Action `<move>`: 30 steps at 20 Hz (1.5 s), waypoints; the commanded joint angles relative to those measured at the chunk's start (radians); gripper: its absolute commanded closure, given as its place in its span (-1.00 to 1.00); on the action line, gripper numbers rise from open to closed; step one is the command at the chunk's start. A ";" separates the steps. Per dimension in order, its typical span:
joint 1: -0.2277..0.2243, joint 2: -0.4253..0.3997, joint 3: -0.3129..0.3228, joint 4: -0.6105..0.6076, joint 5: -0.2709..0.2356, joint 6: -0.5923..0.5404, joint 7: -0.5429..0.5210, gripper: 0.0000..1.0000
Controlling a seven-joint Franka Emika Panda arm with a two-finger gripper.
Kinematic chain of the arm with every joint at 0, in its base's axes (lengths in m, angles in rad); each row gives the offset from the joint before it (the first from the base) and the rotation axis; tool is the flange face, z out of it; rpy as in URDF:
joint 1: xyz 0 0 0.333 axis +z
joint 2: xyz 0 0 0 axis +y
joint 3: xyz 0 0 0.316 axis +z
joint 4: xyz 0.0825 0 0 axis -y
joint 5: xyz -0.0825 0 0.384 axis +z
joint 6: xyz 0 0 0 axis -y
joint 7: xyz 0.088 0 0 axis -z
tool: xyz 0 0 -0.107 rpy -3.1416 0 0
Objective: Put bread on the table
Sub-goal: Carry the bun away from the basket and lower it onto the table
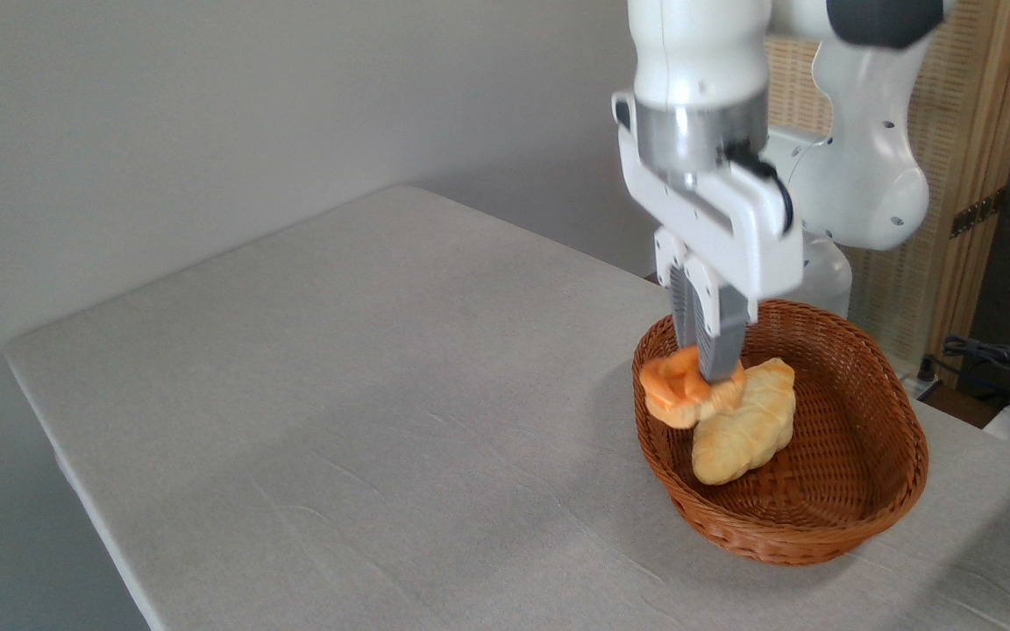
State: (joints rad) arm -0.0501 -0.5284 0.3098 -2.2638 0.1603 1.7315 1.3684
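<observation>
Across the foreground stretches the large light-grey cloth-covered table (338,394). Farther back on its right side sits a brown oval wicker basket (864,491) holding a pale-yellow croissant-shaped roll (750,429). Above the basket's left rim, the white two-finger gripper (705,372) is clamped on the small orange-brown knotted bun (676,394), held tilted, touching the roll.

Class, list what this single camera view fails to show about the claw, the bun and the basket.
- Claw tips: hidden behind the bun, so the exact grip can't be seen.
- Bun lifted or resting on the croissant roll: unclear, motion-blurred.
- Basket floor beneath the roll: covered.
- Arm: cut off by the top edge.
</observation>
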 commanded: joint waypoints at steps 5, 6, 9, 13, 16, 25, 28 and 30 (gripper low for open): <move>-0.108 0.322 -0.095 0.361 -0.280 0.052 -0.218 0.73; -0.109 0.353 -0.121 0.372 -0.298 0.089 -0.303 0.70; -0.145 0.445 -0.188 0.378 -0.315 0.195 -0.530 0.63; -0.194 0.583 -0.261 0.406 -0.308 0.266 -0.716 0.41; -0.201 0.640 -0.265 0.420 -0.306 0.275 -0.715 -0.59; -0.201 0.654 -0.270 0.420 -0.315 0.273 -0.721 -1.00; -0.200 0.653 -0.268 0.423 -0.317 0.273 -0.724 -1.00; -0.195 0.650 -0.268 0.472 -0.315 0.255 -0.727 -1.00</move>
State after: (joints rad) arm -0.2499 0.1238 0.0363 -1.8504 -0.1368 2.0097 0.6547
